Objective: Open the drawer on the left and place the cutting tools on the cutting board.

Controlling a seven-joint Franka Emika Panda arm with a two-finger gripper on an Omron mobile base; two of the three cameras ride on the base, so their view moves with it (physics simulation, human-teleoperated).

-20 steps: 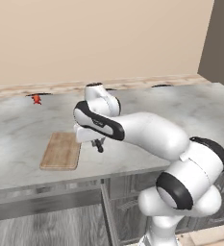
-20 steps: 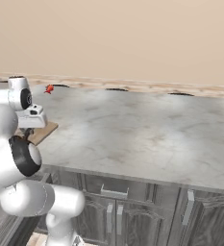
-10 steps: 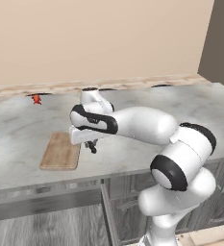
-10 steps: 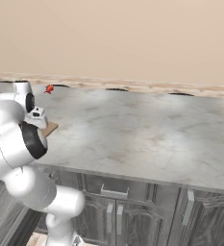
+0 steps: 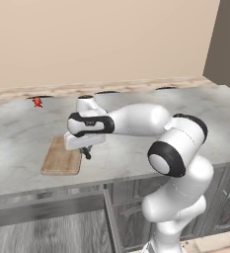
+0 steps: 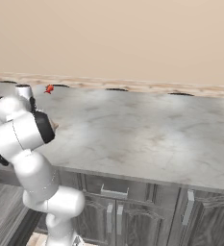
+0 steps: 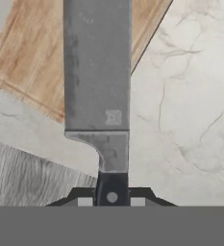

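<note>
Gripper (image 7: pixel 111 198) clamps knife (image 7: pixel 98 86), flat grey blade seemingly above wooden cutting board (image 7: pixel 34 53).

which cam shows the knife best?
Hand view: the knife runs up the frame, grey blade over the cutting board, black handle pinched in the shut gripper. Left base view gives a small dark shape under the hand. In the right base view the arm blocks it.
</note>
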